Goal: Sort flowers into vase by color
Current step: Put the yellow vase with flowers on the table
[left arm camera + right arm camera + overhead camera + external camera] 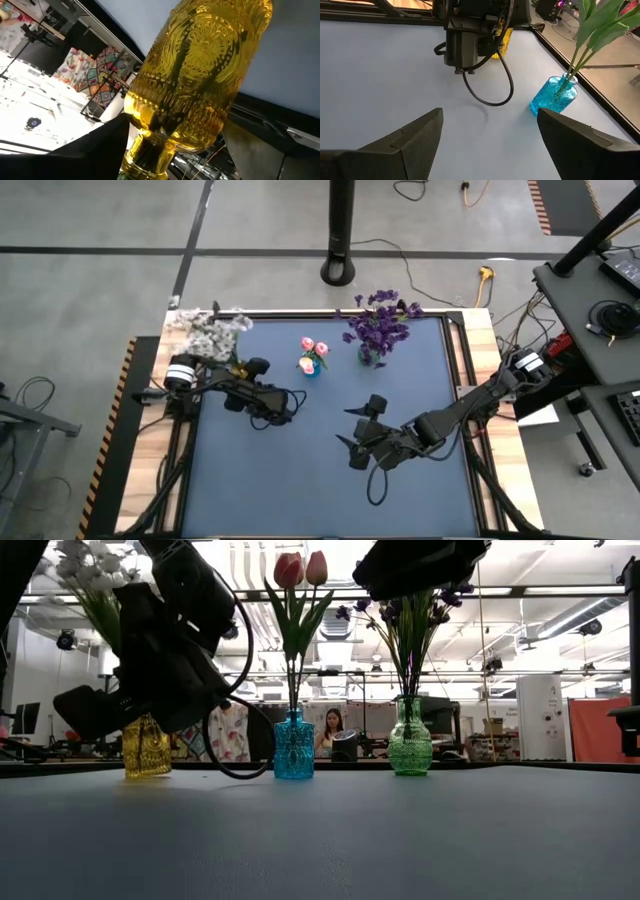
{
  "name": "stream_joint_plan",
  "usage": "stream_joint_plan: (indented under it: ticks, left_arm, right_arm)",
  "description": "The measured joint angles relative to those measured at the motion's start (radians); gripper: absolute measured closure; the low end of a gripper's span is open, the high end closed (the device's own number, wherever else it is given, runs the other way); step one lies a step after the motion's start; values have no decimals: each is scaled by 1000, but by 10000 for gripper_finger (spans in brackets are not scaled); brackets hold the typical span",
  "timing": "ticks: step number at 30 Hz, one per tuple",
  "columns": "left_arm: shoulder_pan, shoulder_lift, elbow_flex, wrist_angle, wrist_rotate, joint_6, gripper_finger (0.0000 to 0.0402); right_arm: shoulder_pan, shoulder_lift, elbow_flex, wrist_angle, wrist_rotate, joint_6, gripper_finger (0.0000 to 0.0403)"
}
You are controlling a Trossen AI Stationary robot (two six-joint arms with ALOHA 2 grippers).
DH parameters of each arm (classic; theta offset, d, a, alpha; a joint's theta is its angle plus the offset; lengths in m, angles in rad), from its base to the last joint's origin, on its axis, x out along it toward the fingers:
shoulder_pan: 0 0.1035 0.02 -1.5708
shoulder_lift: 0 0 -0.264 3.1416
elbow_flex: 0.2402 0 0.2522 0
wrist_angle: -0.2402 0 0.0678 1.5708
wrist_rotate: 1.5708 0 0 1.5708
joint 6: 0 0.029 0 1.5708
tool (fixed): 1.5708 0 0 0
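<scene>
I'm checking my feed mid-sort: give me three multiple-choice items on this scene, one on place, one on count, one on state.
1. Which vase holds the pink tulips?
A. yellow B. blue C. green

2. How many vases stand on the table?
A. two B. three C. four

3. How is the right tool?
A. open and empty B. shut on a stem C. shut on a vase

Key:
1 B, the tulip stems run down into the blue vase.
2 B, the yellow vase, blue vase and green vase stand in a row.
3 A, its fingers stand apart with only bare table between them.
</scene>
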Motion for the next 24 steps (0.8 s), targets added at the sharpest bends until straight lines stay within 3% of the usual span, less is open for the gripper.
stream_joint_plan:
  ticks: [8,24]
  left_arm:
    - [-2,0,0,-2,-10,7,107]
    - [-12,0,0,-8,-29,20,59]
  right_arm:
    - [0,0,0,1,-1,-3,87]
    - [0,0,0,3,-2,-4,87]
